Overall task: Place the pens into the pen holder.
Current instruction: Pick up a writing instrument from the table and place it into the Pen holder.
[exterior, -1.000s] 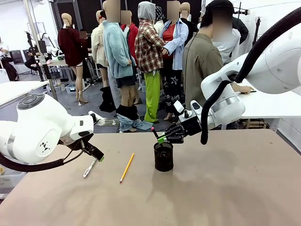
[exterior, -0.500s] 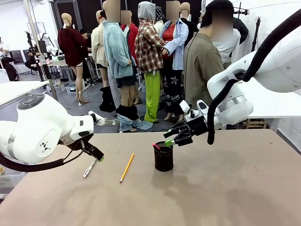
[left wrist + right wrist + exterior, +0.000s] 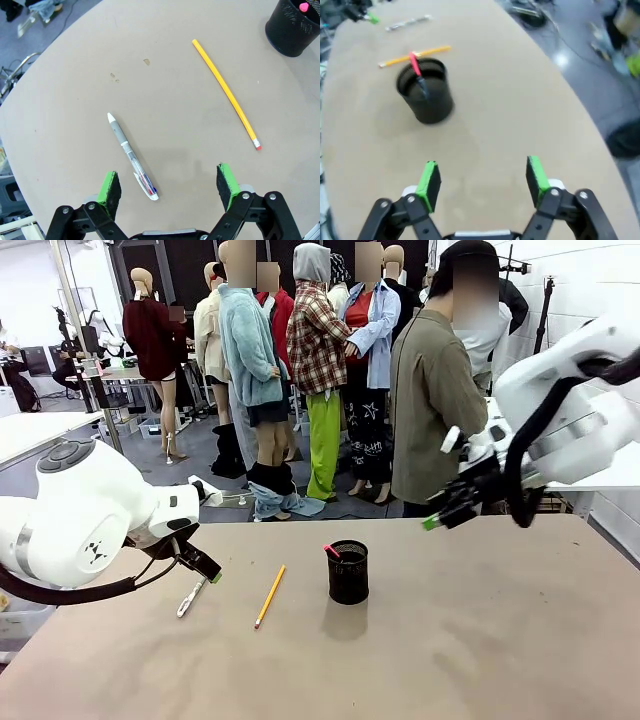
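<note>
**Black mesh pen holder (image 3: 348,572) has one pen in it, two lie on the table (image 3: 500,650)**

The pen holder stands upright near the table's middle. The dark pen (image 3: 331,551) leans inside it, its pink end over the rim. The yellow pencil (image 3: 270,596) lies flat to its left, apart from it. The silver-white pen (image 3: 132,156) lies farther left, just below the left pincer (image 3: 169,182), which is spread wide and empty. The right pincer (image 3: 482,180) hangs near the table's far edge, right of the holder, also released and holding nothing.

The pen holder (image 3: 348,572) is black mesh, the pencil (image 3: 270,596) yellow.
</note>
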